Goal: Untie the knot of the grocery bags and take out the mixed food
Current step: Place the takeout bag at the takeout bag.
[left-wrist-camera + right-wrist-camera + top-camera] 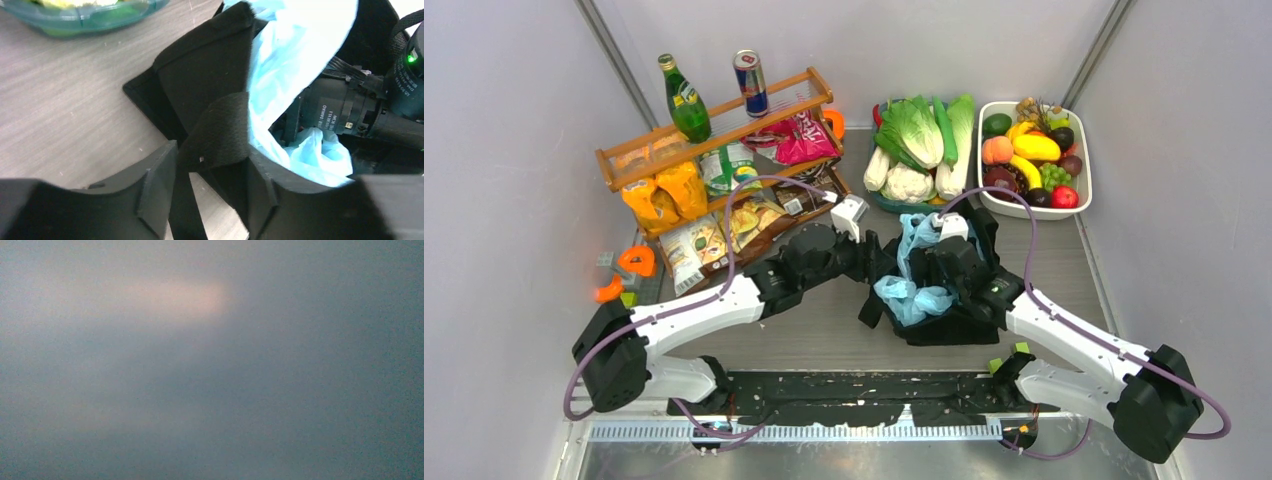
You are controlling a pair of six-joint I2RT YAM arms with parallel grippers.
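A black fabric tote (pixel 929 330) lies mid-bench (pixel 824 330) with a crumpled light-blue plastic bag (pixel 911 297) bunched on it, near the vegetables (pixel 919 140). The left jaws pinch a black tote strap (pixel 217 132). The right jaws are buried in the blue plastic, and I cannot tell how they stand.

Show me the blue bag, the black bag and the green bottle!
blue bag (pixel 912 297), top view, on its crumpled lower bunch.
black bag (pixel 200 85), left wrist view, on its fabric side panel.
green bottle (pixel 688 105), top view, on its body.
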